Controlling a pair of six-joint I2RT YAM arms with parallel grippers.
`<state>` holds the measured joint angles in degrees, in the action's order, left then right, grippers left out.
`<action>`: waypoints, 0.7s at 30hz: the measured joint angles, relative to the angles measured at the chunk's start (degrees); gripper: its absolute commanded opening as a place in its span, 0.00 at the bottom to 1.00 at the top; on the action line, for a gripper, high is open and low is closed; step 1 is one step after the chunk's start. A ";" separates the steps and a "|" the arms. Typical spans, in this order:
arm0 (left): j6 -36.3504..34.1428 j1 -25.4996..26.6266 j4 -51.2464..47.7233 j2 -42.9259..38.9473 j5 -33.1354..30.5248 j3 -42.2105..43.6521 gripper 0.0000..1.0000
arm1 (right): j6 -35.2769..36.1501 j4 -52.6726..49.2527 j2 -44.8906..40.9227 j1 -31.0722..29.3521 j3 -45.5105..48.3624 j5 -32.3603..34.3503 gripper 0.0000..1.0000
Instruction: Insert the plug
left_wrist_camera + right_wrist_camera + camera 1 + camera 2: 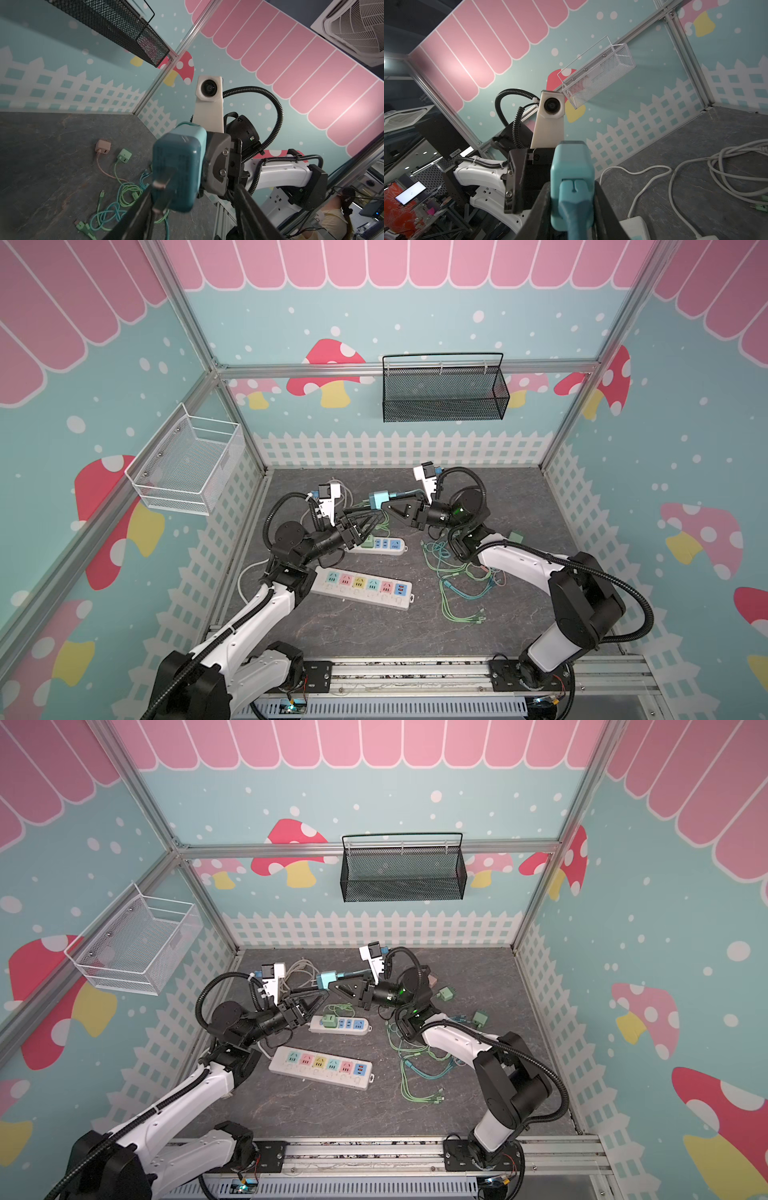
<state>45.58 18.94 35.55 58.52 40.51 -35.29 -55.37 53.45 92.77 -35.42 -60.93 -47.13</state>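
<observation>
The plug [377, 500] is a light-blue block with a blue cable at its back, held in the air over the back of the table. My right gripper [385, 503] is shut on its sides; in the right wrist view the plug [572, 178] sits squeezed between the two dark fingers of that gripper [572, 189]. My left gripper [376, 517] faces it from the left and stands open. In the left wrist view the plug [176, 170] hangs between this gripper's [193, 187] spread fingers, metal prongs toward the camera. A long white power strip [361, 587] with coloured sockets lies below.
A shorter power strip [380, 545] with a green adapter plugged in lies under the grippers. Tangled green and blue cables [457, 576] cover the right of the table, with loose green [445, 993] and pink [432, 981] adapters. White cords [716, 166] lie at the back left.
</observation>
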 measured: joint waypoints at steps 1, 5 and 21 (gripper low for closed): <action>-1.40 -0.09 -2.84 -1.40 -0.74 -0.11 0.63 | 2.10 -3.82 -0.37 0.00 -1.51 0.42 0.19; -7.26 -0.17 -16.20 -5.75 -5.09 -2.10 0.63 | 11.39 -19.28 -1.77 0.07 -8.66 3.28 0.18; -14.99 -1.97 -50.51 -10.25 -29.49 -3.28 0.63 | 37.70 -67.73 11.06 0.07 -60.65 12.85 0.18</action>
<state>30.59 16.97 -14.96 48.27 11.03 -38.57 -17.67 -14.28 103.83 -35.35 -121.58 -34.28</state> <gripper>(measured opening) 0.634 0.273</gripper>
